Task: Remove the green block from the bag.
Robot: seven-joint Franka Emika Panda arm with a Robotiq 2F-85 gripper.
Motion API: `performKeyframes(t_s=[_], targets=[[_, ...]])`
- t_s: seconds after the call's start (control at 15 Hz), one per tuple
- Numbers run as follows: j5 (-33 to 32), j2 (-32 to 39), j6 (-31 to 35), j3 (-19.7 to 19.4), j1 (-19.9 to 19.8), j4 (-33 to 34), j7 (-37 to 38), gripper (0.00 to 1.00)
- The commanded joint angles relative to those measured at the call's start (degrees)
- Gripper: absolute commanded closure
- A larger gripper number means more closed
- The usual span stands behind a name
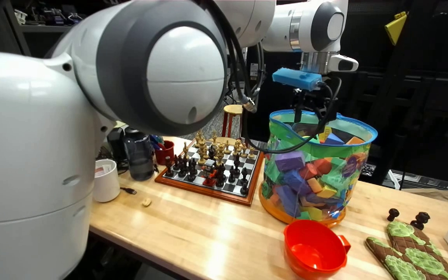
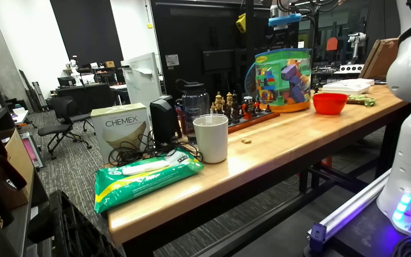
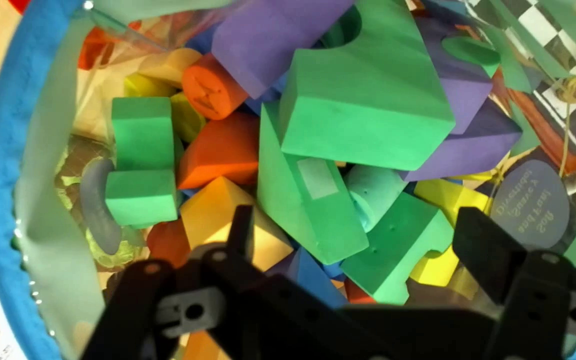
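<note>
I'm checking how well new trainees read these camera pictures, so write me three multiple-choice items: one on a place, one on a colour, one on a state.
1. Where does the red bowl stand?
A) On the chessboard
B) On the table, near the bag
C) Inside the white mug

2. What colour is the bag's base?
A) Orange
B) Purple
C) Black

3. What state is the hand in?
A) Shut, with nothing in it
B) Shut on the red bowl
C) Open

1 B: both exterior views show it on the table, close to the bag.
2 A: an orange bottom shows in both exterior views.
3 C: in the wrist view the fingers stand apart, with foam blocks seen through the gap.
</note>
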Motion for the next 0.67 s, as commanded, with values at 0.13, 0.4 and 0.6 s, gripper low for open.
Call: performKeyframes(t_s=[0.13,0.4,0.6], targets=[[-0.2,-1.8,-3.3,0.7,0.5,-2.1,-3.0,0.0],[0.4,-1.5,-6.3,1.2,0.2,-2.7,-5.7,0.0],[0.9,-1.1,-9.6,1.7,-0.2,-3.2,-11.5,0.0]])
